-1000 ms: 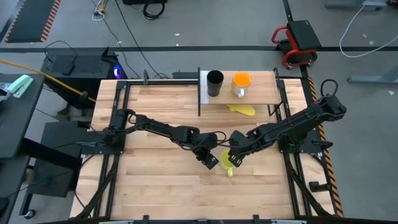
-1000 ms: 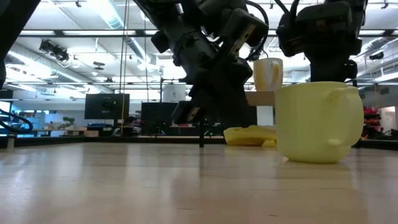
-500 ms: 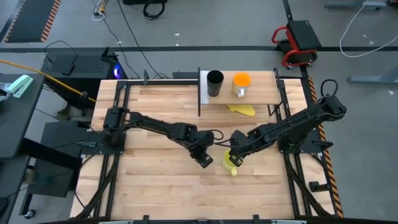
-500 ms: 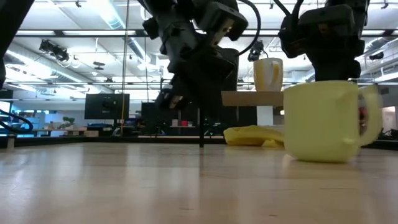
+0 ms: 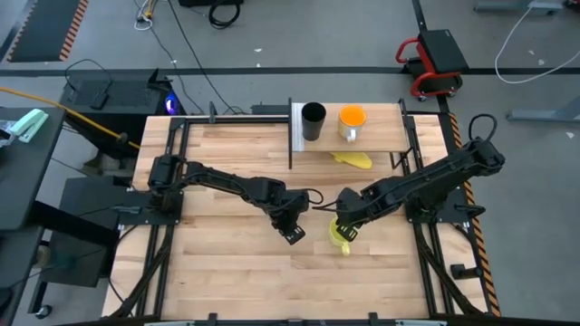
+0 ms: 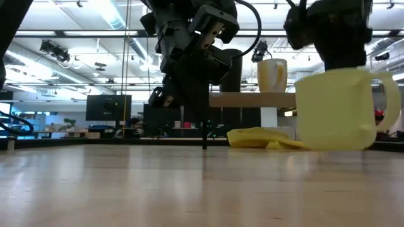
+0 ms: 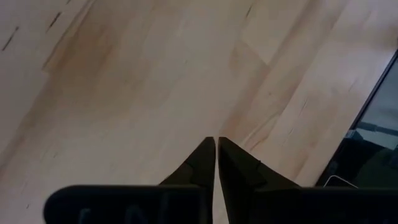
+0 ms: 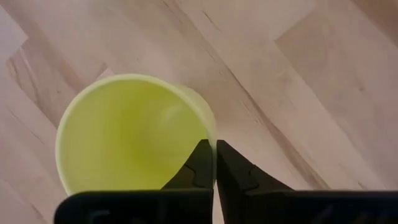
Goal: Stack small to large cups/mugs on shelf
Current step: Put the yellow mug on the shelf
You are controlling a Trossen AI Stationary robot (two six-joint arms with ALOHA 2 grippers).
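- Right pincer [image 5: 343, 229] pinched tight on the rim of the yellow mug [image 5: 340, 236], one finger inside the wall and one outside, as seen in the right wrist view [image 8: 214, 163].
- Yellow mug [image 6: 344, 108] upright, at about 5 o'clock from the worktop's centre in the high view, apparently just off the boards in the low view; handle [image 6: 390, 99] jutting out away from the grip.
- Likely light, stiff and smooth-glazed; held by one wall only, so apt to swing or slip if jerked. Better kept level and moved gently.
- Left pincer [image 5: 292, 230] at about 9 o'clock of the mug, a little apart from it, fingers [image 7: 205, 163] closed together on nothing, over bare worktop [image 5: 217, 263].
- Shelf [image 5: 381, 136] well off at 12 o'clock, at the far edge of the worktop; black cup [image 5: 313, 120] and orange mug [image 5: 352, 121] standing on it side by side, apart.
- Flat yellow floppy thing [image 5: 353, 159] lying under the shelf's near edge, between mug and shelf.
- Judged from mug sizes, placing beside or over the others calls for clearing the shelf edge without knocking either vessel.
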